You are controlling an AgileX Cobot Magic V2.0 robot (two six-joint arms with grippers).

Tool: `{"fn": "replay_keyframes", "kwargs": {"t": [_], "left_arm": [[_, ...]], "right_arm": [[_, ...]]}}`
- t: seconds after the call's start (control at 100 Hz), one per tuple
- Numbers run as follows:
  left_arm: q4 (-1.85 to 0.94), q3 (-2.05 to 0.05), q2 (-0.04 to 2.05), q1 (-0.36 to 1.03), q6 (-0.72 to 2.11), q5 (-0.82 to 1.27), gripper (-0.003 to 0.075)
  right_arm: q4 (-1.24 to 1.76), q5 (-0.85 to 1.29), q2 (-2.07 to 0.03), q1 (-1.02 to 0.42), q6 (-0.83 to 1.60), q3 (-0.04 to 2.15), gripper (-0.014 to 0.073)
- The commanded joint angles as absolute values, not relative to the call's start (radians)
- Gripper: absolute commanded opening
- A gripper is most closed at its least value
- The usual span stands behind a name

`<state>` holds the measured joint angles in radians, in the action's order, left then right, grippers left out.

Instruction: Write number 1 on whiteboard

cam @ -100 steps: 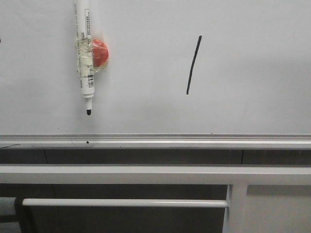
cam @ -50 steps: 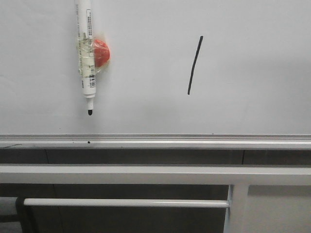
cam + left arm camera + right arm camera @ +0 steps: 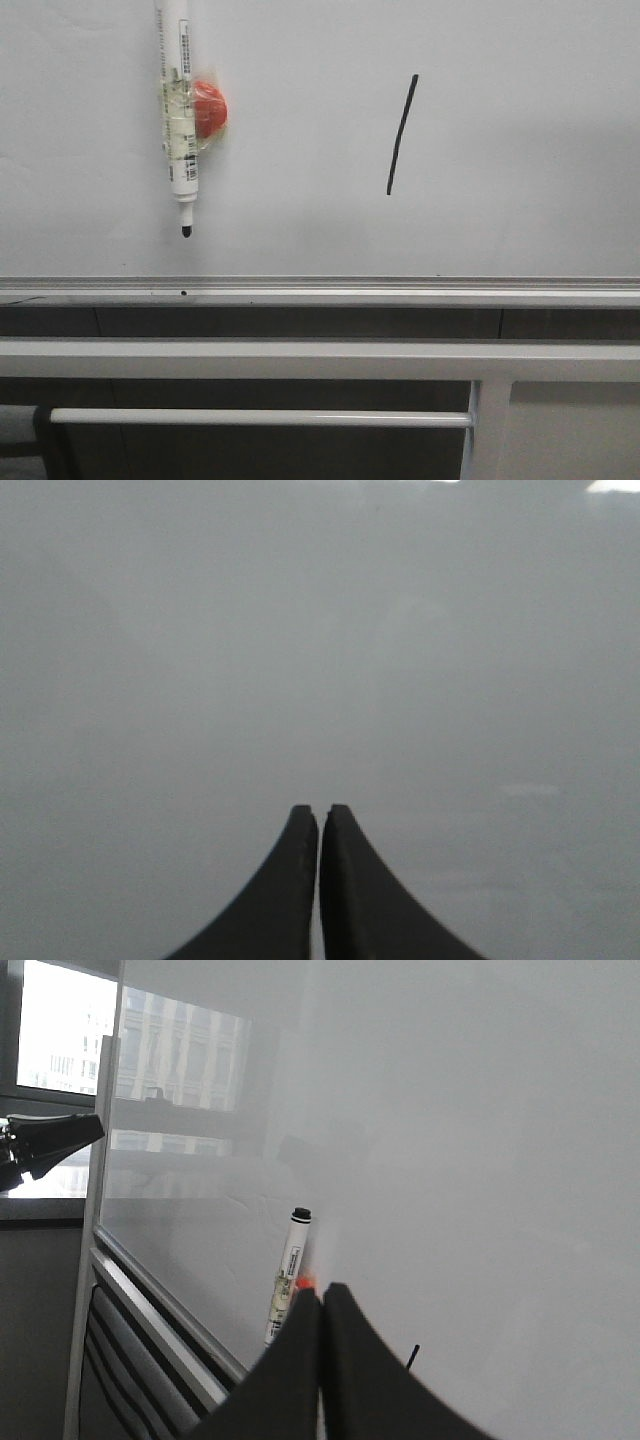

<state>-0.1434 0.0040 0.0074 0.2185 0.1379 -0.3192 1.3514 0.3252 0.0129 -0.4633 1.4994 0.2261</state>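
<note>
The whiteboard (image 3: 500, 200) fills the upper front view, with a silver ledge along its lower edge. The number 1 (image 3: 401, 134) is a thin slanted black stroke right of centre. A white marker (image 3: 179, 120) hangs tip down at the upper left, taped to a red magnet (image 3: 209, 109). Neither gripper shows in the front view. My left gripper (image 3: 321, 811) is shut and empty, facing bare board. My right gripper (image 3: 321, 1292) is shut and empty; beyond its fingers the marker (image 3: 287, 1275) and the top of the stroke (image 3: 413, 1354) show.
The silver ledge (image 3: 320, 291) runs the full width under the board. White horizontal rails (image 3: 300, 358) and a white post (image 3: 487, 430) stand below it. In the right wrist view the board's frame edge (image 3: 150, 1320) and a window lie at the side.
The front view has shifted very slightly; the marker, the magnet and the stroke keep their places on the board.
</note>
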Motion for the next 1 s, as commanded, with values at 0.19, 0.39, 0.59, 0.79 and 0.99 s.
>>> {"fn": "replay_keyframes", "kwargs": {"t": [0.19,0.39,0.59,0.79,0.99], "left_arm": [[-0.154,0.01,-0.009,0.026,0.122,-0.051,-0.002],[-0.154,0.01,-0.009,-0.055,0.122,0.191,-0.002],[-0.157,0.012,-0.009,-0.065,0.117,0.252,-0.002],[0.015,0.012,-0.009,-0.065,-0.107,0.256,-0.002],[0.077,0.012,-0.009,-0.057,-0.187,0.262,-0.002]], "right_arm": [[1.375,0.3,0.022,-0.461,1.509,0.251,-0.0064],[1.375,0.3,0.022,-0.461,1.509,0.251,-0.0064],[1.375,0.3,0.022,-0.461,1.509,0.251,-0.0064],[1.375,0.3,0.022,-0.461,1.509,0.251,-0.0064],[1.375,0.3,0.022,-0.461,1.509,0.251,-0.0064]]}}
